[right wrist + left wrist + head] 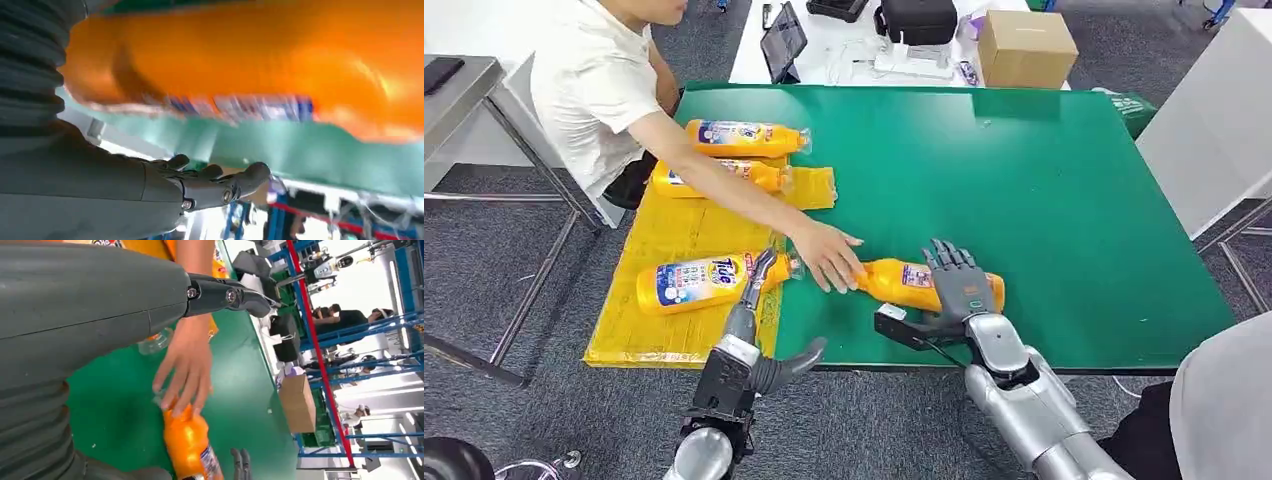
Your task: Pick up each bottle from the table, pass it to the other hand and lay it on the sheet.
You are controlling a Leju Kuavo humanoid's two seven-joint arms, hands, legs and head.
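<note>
Head view: the bottle [914,284] is lying on the green table [1064,190], covered by the spread right hand [959,285] and touched by a person's hand [827,256], so a collision is risked, while the left hand [759,272] is open.

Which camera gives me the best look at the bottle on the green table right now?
Head view: the bottle lies whole on the table, the person's hand at its neck, the right hand over it. Left wrist shows its neck end; right wrist shows a blurred orange close-up.
</note>
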